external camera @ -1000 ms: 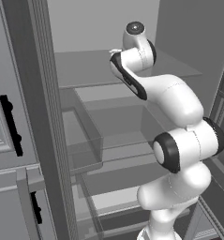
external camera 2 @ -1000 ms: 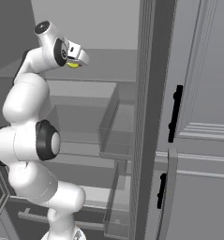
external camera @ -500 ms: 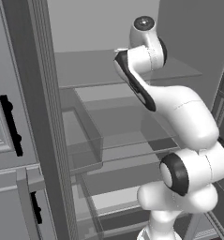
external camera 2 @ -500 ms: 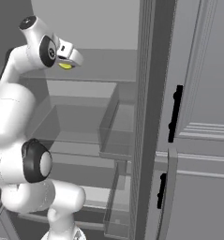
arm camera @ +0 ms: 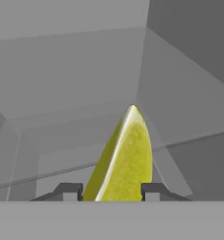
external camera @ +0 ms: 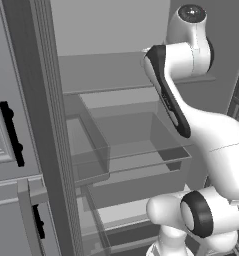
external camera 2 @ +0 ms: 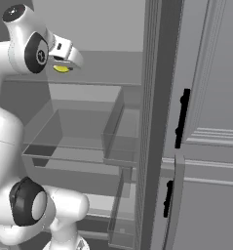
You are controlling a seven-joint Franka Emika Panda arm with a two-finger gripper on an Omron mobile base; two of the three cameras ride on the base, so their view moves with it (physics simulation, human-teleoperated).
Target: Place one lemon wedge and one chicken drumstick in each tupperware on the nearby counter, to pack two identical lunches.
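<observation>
Standing in front of the open refrigerator, I am watching the white arm (external camera: 206, 135) reaching up into its upper part. The gripper (arm camera: 112, 191) is holding a lemon wedge (arm camera: 123, 157) between its two dark fingertips (arm camera: 66, 191), so the jaws are closed on the fruit and not on empty air. In the hand view the wedge is standing with its pointed end away from the camera, and its yellow-green rind and the paler cut edge are both showing.

In the right base view the same lemon wedge (external camera 2: 62, 69) is appearing as a small yellow patch just under the white hand, above the transparent drawer (external camera 2: 74, 132) and well to the left of the refrigerator's dark door edge (external camera 2: 154, 122). The wedge is hanging clear of the drawer (I cannot see it touching any shelf). The gripper (external camera 2: 64, 64) is pointing toward the grey back wall of the refrigerator.

In the left base view the arm is rising in front of the transparent drawer (external camera: 126, 150), and its upper joint is sitting higher than the shelf (external camera: 111, 90) above that drawer. To the left of the drawer, a grey cabinet door with a black handle (external camera: 11, 132) is showing.
</observation>
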